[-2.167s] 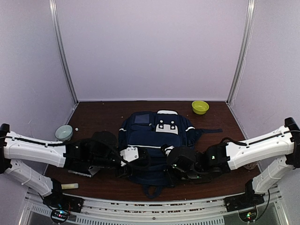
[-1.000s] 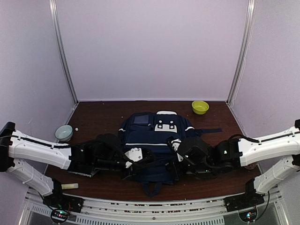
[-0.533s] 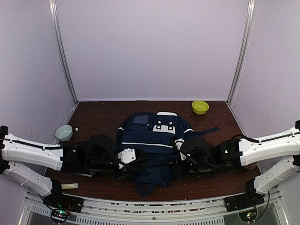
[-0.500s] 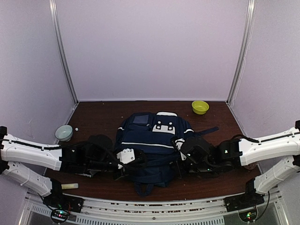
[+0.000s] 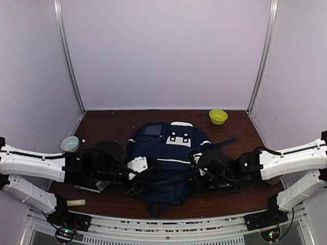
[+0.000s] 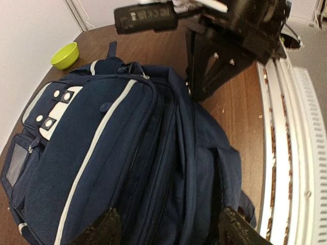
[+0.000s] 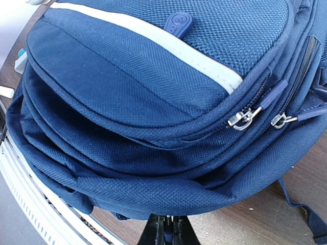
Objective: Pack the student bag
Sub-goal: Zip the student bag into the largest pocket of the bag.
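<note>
Legible text: none.
- Bag (image 5: 164, 153): round embossed mark on zip tab (image 7: 178, 23), too small to decipher.
- Right arm (image 6: 147, 16): line of small white print on black housing, blurred, unreadable.

Navy student bag (image 5: 162, 153), white stripe trim; lime-green bowl (image 5: 218, 116); dark brown wood table (image 5: 110, 127).
</note>
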### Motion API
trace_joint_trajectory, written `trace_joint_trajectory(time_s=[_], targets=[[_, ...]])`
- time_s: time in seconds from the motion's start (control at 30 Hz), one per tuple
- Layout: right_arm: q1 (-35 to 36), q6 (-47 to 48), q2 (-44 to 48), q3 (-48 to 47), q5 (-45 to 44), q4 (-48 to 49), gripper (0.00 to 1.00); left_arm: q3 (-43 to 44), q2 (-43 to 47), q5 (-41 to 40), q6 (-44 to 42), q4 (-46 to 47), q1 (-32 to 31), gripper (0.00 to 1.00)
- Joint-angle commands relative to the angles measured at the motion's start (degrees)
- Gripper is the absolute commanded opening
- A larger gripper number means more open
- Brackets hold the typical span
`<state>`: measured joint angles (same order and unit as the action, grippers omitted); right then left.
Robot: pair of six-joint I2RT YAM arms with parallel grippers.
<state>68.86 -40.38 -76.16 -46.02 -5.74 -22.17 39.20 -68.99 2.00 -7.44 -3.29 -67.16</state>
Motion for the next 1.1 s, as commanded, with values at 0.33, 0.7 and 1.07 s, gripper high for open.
trace_joint_trajectory(time_s=[0.33,0.7,1.07], targets=[[-0.6,0.3,-0.1,-0.3,-0.9,2.1,0.00,13.8,-14.7,9.6,3.5,0.9,-2.0,0.58],[-0.6,0.3,1.9,0.9,-1.3,2.3,0.00,19.3,-22.3,6.3,1.5,-1.4,-2.1,0.14],[-0.7,2.0,1.0,-1.2,-3.1,1.9,0.00,17.4,-17.8,0.0,-1.0,-7.6,-2.0,0.00]])
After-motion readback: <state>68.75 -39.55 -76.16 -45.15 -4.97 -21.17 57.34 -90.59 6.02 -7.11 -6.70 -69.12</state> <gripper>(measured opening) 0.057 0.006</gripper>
